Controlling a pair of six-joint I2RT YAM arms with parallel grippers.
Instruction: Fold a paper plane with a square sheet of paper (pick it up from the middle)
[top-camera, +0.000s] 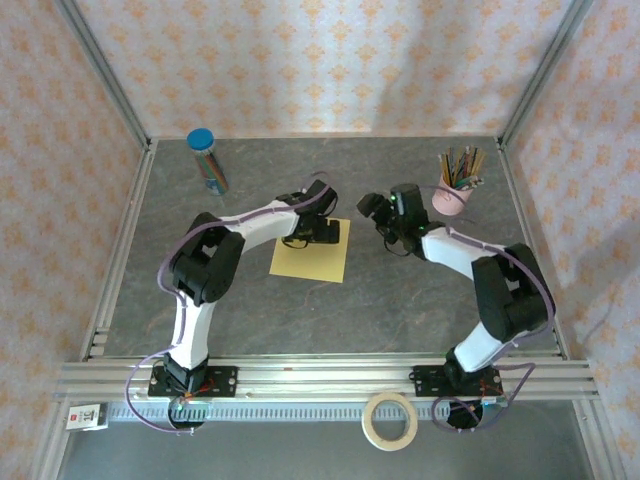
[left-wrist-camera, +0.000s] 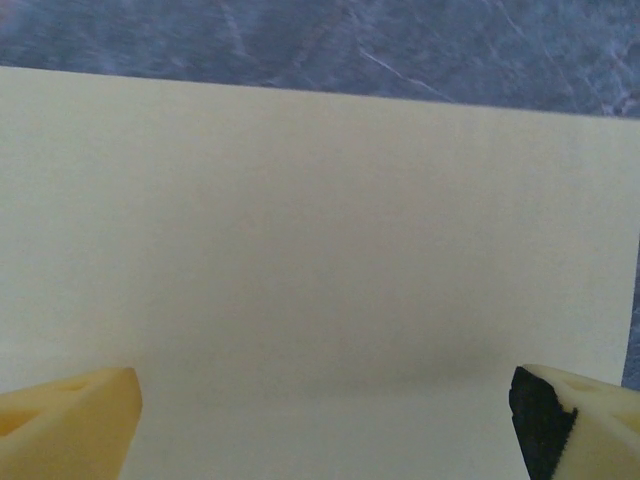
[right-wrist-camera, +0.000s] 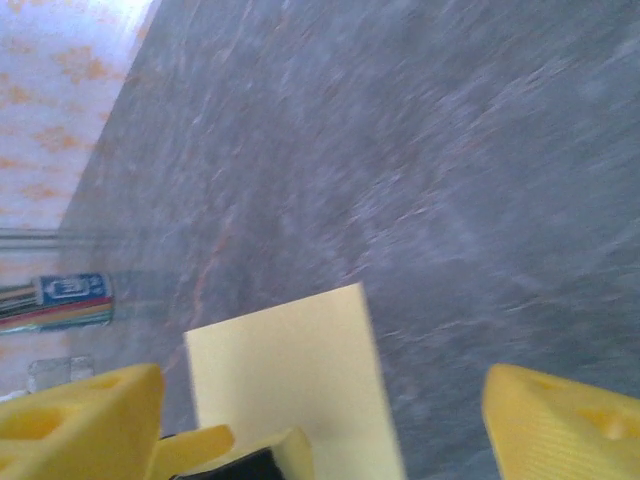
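The square sheet of paper (top-camera: 310, 257) lies flat and unfolded on the grey table, plain yellow. My left gripper (top-camera: 328, 233) hovers low over the sheet's far right part. In the left wrist view the sheet (left-wrist-camera: 320, 250) spreads under the open gripper (left-wrist-camera: 325, 430), whose fingertips (left-wrist-camera: 70, 420) stand wide apart with nothing between them. My right gripper (top-camera: 373, 209) is open just right of the sheet, off the paper. In the right wrist view it (right-wrist-camera: 320, 425) looks across the sheet's corner (right-wrist-camera: 290, 370). The paper plane is not yet folded.
A blue-capped tube of pencils (top-camera: 207, 160) stands at the back left, and a pink cup of pencils (top-camera: 455, 192) at the back right. A roll of tape (top-camera: 390, 420) lies on the near ledge. Aluminium frame rails and patterned walls enclose the table.
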